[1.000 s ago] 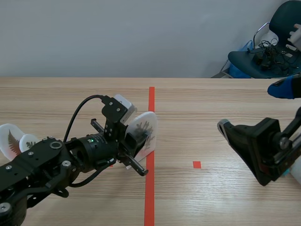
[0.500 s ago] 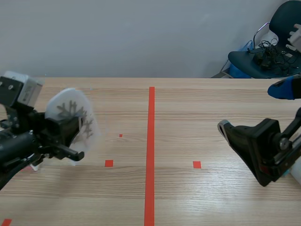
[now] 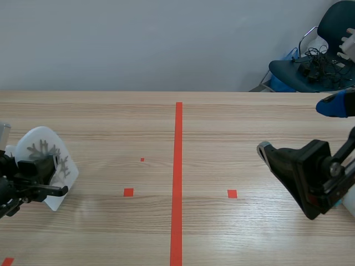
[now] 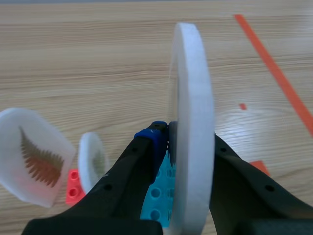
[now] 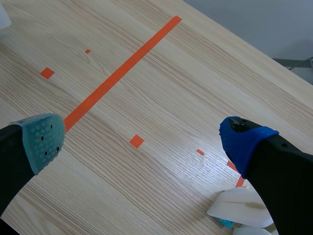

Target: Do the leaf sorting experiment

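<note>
Left fingers [image 4: 150, 141] clamp white grey-leaf disc [image 4: 193, 122] near white brown-fern disc [image 4: 34, 156], seemingly sorted; right fingers [image 5: 41, 139] open; set-down pending

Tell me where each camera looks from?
Scene view: between the arms, facing across the table; left arm and right arm show.
Left wrist view: above the left claw, shut on a leaf disc, facing down.
Right wrist view: above the open right claw, facing the table.
Shared: leaf disc, in scene and left wrist views.
</note>
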### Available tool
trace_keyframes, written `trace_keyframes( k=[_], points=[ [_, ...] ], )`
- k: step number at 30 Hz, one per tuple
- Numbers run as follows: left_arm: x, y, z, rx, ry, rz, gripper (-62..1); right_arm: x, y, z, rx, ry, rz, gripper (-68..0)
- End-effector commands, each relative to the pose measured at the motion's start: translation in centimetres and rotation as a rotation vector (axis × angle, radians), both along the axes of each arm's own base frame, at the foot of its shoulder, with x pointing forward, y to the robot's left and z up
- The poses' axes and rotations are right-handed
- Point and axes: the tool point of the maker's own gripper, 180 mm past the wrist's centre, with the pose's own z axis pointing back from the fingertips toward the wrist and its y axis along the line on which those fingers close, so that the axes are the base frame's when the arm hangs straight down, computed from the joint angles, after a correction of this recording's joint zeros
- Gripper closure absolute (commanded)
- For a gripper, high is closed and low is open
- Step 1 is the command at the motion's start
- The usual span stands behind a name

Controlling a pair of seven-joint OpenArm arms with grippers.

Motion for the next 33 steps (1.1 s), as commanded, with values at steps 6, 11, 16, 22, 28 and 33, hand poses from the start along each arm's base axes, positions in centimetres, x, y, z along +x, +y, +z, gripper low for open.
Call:
trace_keyframes(
  k=[6, 11, 16, 22, 28, 33],
  points=[
    [1.9, 2.8, -0.7, 0.019, -0.022, 0.098, -9.0, 0.4, -0.2, 0.6, 0.003, -0.025, -0.008, -67.9],
    [1.8, 3.2, -1.0, 0.023, -0.019, 0.107, -9.7, 0.4, -0.2, 0.6, 0.003, -0.025, -0.008, -67.9],
    [2.1, 2.8, -0.2, 0.019, -0.041, 0.095, -21.9, 0.4, -0.2, 0.6, 0.003, -0.025, -0.008, -67.9],
    [2.9, 1.2, 5.0, 0.027, -0.163, 0.042, -40.9, 0.4, -0.2, 0.6, 0.003, -0.025, -0.008, -67.9],
    [3.0, -0.6, 13.4, 0.066, -0.302, -0.041, -58.8, 0.4, -0.2, 0.6, 0.003, -0.025, -0.008, -67.9],
    [0.6, -4.5, 14.5, 0.004, -0.243, -0.219, -62.3, 0.8, -0.8, 0.8, 0.012, -0.033, -0.050, -67.9]
  ],
)
